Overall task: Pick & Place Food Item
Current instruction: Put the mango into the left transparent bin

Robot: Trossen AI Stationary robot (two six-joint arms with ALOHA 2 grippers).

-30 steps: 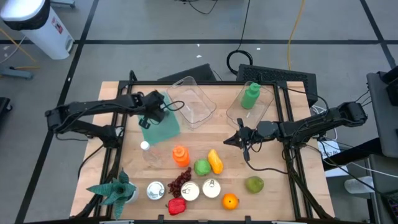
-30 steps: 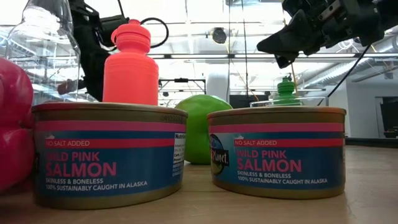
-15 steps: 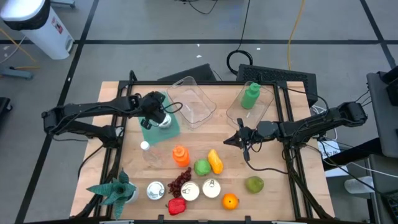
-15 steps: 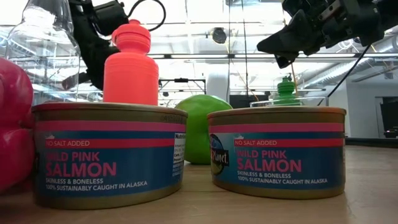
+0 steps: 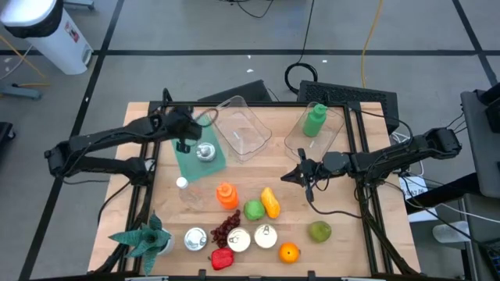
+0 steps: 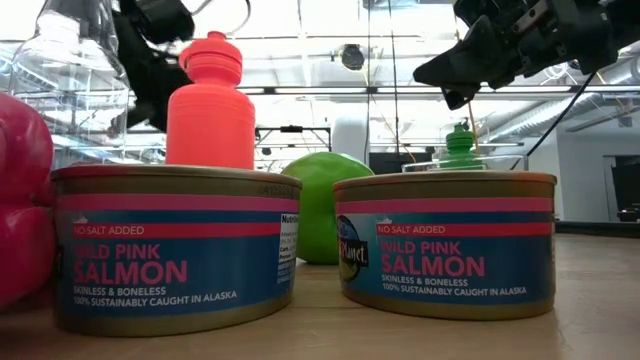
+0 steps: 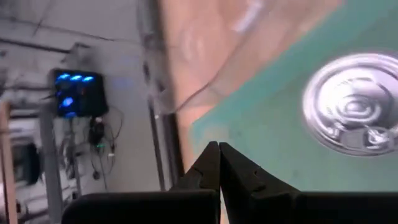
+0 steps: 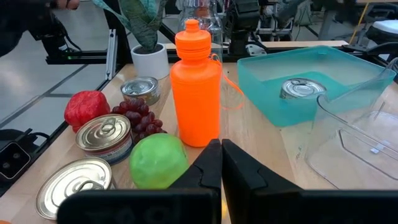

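Jaws of the left gripper (image 5: 190,146) sit clenched and empty beside the can (image 5: 206,152) in the green tray (image 5: 187,164); lifting straight clear looks safest, while the right gripper (image 5: 286,177) waits clenched over the desk (image 5: 344,211).

A potted plant (image 5: 144,240) stands at the bench's (image 5: 344,215) near-left corner. A green bottle (image 5: 314,120) stands in a clear bin (image 5: 336,125) at the far right; an orange bottle (image 5: 226,195) stands mid-bench.
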